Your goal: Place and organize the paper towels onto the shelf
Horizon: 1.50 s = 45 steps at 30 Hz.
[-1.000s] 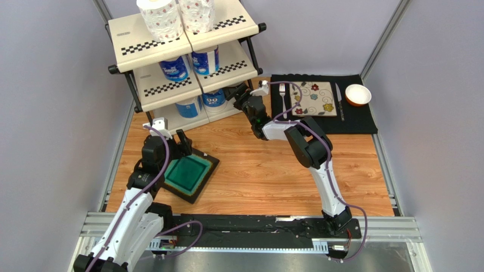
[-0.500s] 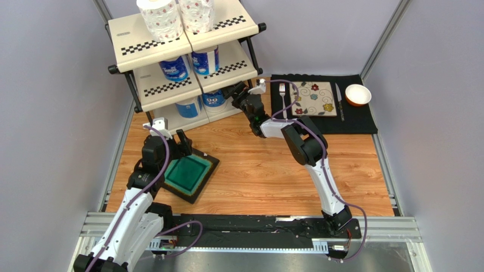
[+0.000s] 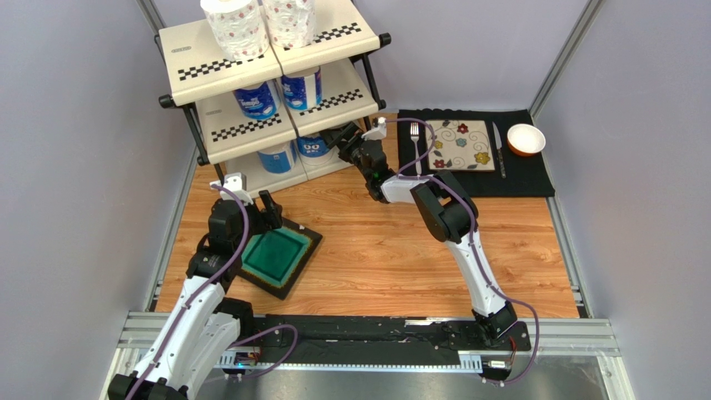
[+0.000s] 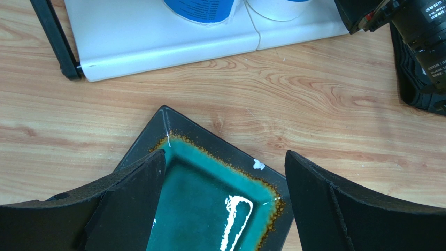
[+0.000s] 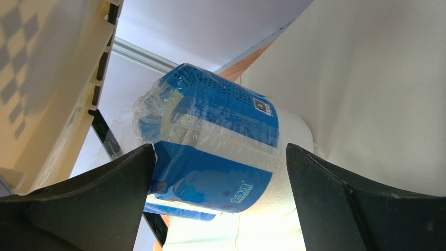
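The shelf (image 3: 188, 60) stands at the far left with paper towels on every tier. Two patterned rolls (image 3: 236, 25) are on top, two blue-wrapped rolls (image 3: 255, 100) on the middle tier, and two more (image 3: 277, 156) on the bottom. My right gripper (image 3: 338, 137) reaches into the bottom tier. In the right wrist view it (image 5: 220, 157) stands open around a blue-wrapped roll (image 5: 214, 120) that rests on the cream panel (image 5: 377, 78). My left gripper (image 3: 267, 213) hangs open and holding nothing over a teal plate (image 4: 209, 204).
The teal square plate (image 3: 279, 257) lies on the wood table near the left arm. At the back right a black mat (image 3: 526, 179) carries a floral plate (image 3: 461, 145), a fork (image 3: 416, 143), a knife (image 3: 498, 148) and a small bowl (image 3: 526, 138).
My right gripper has edged left, further into the shelf's bottom tier. The left arm has not moved.
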Available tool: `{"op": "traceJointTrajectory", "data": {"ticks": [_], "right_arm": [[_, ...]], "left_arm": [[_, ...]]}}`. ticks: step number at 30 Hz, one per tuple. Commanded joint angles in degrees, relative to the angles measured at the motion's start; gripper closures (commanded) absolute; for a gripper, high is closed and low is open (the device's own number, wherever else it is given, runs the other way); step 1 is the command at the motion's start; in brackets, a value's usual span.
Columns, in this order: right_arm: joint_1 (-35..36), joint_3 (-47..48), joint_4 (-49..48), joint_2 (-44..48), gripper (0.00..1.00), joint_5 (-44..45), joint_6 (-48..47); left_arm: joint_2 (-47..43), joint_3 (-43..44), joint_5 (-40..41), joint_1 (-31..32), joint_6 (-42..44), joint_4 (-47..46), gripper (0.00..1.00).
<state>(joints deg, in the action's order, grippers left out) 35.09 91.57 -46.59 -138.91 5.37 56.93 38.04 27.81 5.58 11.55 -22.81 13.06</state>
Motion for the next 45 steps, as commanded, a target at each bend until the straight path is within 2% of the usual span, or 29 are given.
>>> {"op": "traceJointTrajectory", "data": {"ticks": [1,15,29,38,45], "right_arm": [[0.1,1.6,-4.4,-0.8,0.01,-1.5,0.9],[0.2,1.7,-9.0,-2.7,0.01,-3.8,3.5],[0.4,3.0,-8.4,-2.9,0.01,-7.2,2.5],[-0.4,-3.8,-9.7,2.4,0.01,-2.8,0.2],[-0.6,-11.8,-14.6,7.4,0.01,-1.1,0.3]], "left_arm": [[0.0,0.3,-0.1,0.1,0.0,-0.5,0.08],[-0.3,0.0,-0.1,0.1,0.0,-0.2,0.08],[-0.4,0.0,-0.2,0.1,-0.5,-0.2,0.08],[-0.5,-0.5,0.0,0.1,-0.9,-0.7,0.08],[-1.1,-0.4,-0.6,0.1,-1.4,-0.5,0.08]]}}
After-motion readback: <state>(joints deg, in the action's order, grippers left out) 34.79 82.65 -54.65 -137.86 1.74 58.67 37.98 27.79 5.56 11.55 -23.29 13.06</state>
